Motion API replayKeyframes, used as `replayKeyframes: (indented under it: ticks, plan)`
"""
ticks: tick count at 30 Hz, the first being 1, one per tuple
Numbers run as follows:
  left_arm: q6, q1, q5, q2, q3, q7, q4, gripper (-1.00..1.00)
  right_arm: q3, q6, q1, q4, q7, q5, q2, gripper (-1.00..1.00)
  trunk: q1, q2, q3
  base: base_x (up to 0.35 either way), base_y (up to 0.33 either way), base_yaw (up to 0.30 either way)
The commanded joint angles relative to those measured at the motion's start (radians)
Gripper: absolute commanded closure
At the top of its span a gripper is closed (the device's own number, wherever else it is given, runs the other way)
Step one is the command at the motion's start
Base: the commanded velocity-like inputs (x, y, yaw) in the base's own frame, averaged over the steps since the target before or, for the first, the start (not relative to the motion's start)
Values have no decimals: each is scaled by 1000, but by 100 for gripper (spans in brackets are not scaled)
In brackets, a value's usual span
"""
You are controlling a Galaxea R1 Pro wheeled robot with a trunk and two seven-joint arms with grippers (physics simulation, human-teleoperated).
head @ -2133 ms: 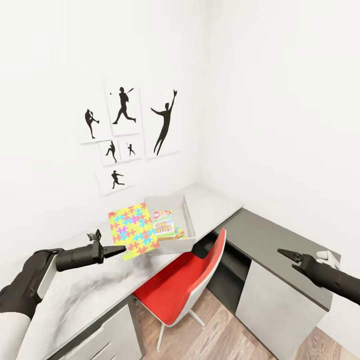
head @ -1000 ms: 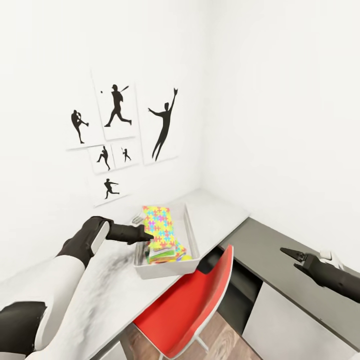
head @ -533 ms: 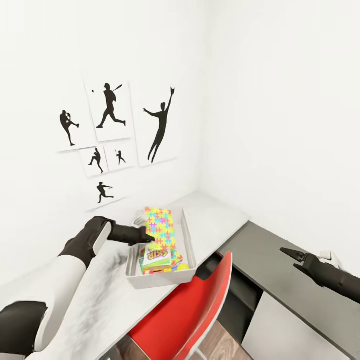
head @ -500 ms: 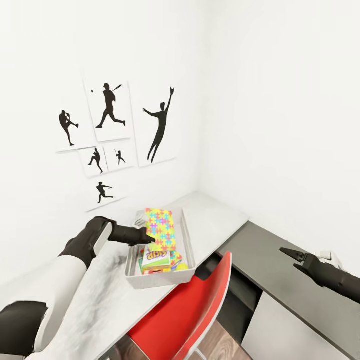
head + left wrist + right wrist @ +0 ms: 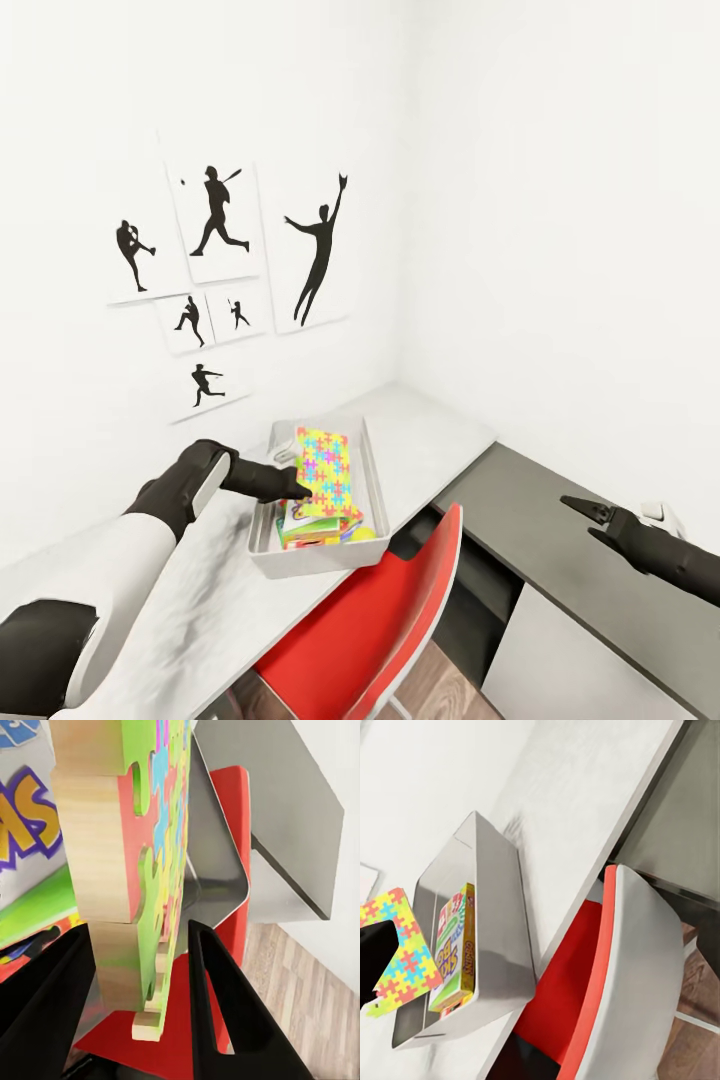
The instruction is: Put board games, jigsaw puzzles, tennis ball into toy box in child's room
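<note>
While the left arm reaches forward with its elbow bent and forearm laid low over the table [image 5: 430,440], its left gripper [image 5: 296,488] hangs over the near-left part of the toy box [image 5: 300,560]. The claw is pinched onto a jigsaw puzzle [image 5: 329,477], one black finger on each face of the mat; the left wrist view shows those fingers [image 5: 225,1020] straddling the puzzle's wooden edge [image 5: 142,907]. The mat stands tilted above the box's inside, its lower end among the things already there.

Inside the toy box lie flat printed board games [image 5: 305,522], and a yellow-green tennis ball [image 5: 363,535] sits at the corner nearest the red chair [image 5: 370,620]. From the right wrist view one game box [image 5: 456,945] leans on edge against the bin's wall [image 5: 502,915].

The toy box itself rests on the light grey top, near the table's front edge, with the chair tucked just below it. To the right of the box, well apart from it, the right arm stretches out level over the table's lower dark grey section [image 5: 560,540]. Its right gripper [image 5: 580,513] holds nothing, the pointed fingers spread a little.

Black sports silhouette prints [image 5: 220,270] hang on the wall behind the box.
</note>
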Motion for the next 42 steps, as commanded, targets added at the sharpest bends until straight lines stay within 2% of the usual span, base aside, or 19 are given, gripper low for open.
replayKeyframes:
  ticks: [1, 14, 25, 42]
  plan:
    - [2, -1, 11, 1, -5, 4, 0, 100, -2, 5, -1, 0, 10, 11, 0, -100, 1, -2, -3, 0, 0, 0]
    - [-45, -1, 12, 3, -2, 4, 25, 100, 0, 5, -1, 0, 10, 11, 1, -100, 1, -2, -23, 0, 0, 0]
    - [-47, -26, 16, 6, 0, 4, 25, 100, 0, 5, -1, 0, 10, 11, 0, -100, 1, -2, -41, 0, 0, 0]
    - [-48, -35, 17, 9, 0, -11, 25, 100, 0, 5, -1, 0, 10, 10, 0, -100, 1, -2, -69, 0, 0, 0]
